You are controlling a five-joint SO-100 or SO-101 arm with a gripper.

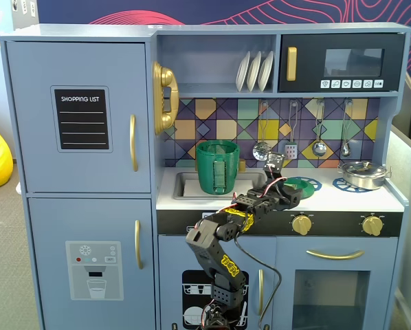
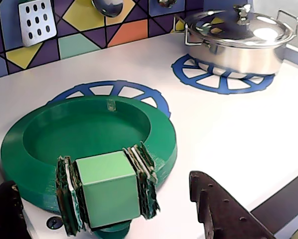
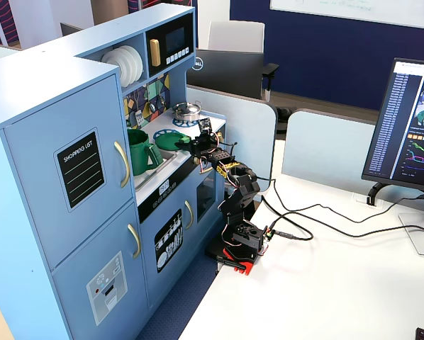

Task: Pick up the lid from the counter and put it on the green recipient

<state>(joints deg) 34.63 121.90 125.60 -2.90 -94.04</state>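
2 fingers (image 2: 109,209) spread wide — either side of the lid (image 2: 89,144) — gripping nothing.

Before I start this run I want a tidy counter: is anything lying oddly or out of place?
Only the lid. In the wrist view it lies with its light green grip block facing up, half covering a blue burner ring instead of sitting on the green recipient. The steel pot sits squarely on its ring. Nothing looks spilled or damaged.

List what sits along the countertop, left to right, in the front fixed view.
green recipient in the sink → gripper → lid on the near burner ring → steel pot on the far burner ring.
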